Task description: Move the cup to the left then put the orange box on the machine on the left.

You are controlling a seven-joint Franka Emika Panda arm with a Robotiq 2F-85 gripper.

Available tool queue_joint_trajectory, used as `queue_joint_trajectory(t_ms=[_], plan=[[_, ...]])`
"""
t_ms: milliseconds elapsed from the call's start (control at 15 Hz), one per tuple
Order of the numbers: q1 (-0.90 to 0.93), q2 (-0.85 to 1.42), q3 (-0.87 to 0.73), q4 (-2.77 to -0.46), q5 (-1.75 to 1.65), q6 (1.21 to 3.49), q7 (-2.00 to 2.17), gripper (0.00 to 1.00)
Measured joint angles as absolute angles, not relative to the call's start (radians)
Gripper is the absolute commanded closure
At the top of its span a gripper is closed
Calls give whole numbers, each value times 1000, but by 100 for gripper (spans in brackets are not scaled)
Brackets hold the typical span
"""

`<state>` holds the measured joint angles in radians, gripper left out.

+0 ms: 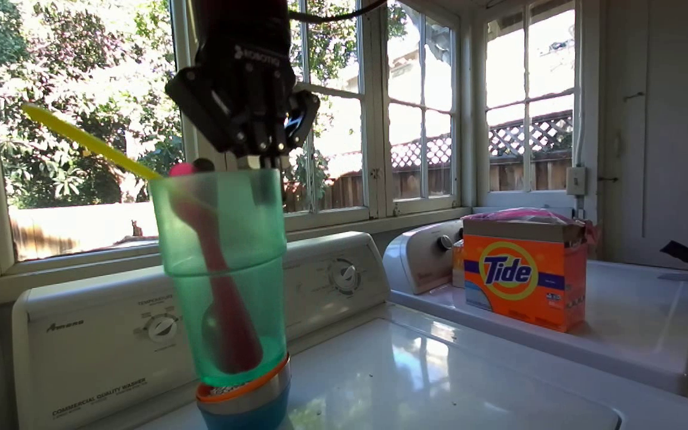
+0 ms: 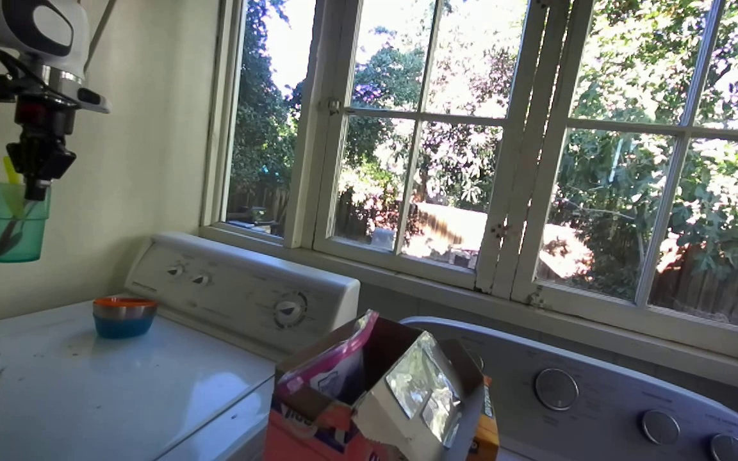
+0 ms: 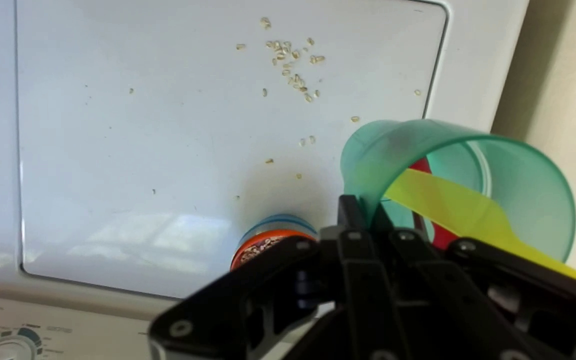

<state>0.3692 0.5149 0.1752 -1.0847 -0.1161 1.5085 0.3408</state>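
The translucent green cup (image 1: 260,251) holds a yellow utensil (image 1: 90,143) and a red one. My gripper (image 1: 263,162) is shut on the cup's rim, one finger inside and one outside, as the wrist view (image 3: 365,212) shows. An exterior view shows the cup (image 2: 32,240) hanging upright above the white machine (image 2: 106,384) and near the wall. The orange Tide box (image 1: 514,283) stands upright on the neighbouring machine (image 1: 636,310); its open top with a pink-edged bag shows in an exterior view (image 2: 308,435).
A small blue and orange bowl (image 2: 124,320) with grains stands on the white machine near its control panel (image 2: 241,282); it also shows in the wrist view (image 3: 268,235). Loose grains (image 3: 288,55) lie on the lid. A smaller orange package (image 2: 487,429) stands behind the box. Windows and a wall (image 2: 151,128) border the machines.
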Motion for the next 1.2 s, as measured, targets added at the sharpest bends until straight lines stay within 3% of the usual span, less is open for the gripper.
queue_joint_trajectory(t_ms=[667, 1200], plan=[[483, 789, 126, -837, -186, 1450, 331, 95], [489, 823, 124, -795, -205, 1501, 325, 99]])
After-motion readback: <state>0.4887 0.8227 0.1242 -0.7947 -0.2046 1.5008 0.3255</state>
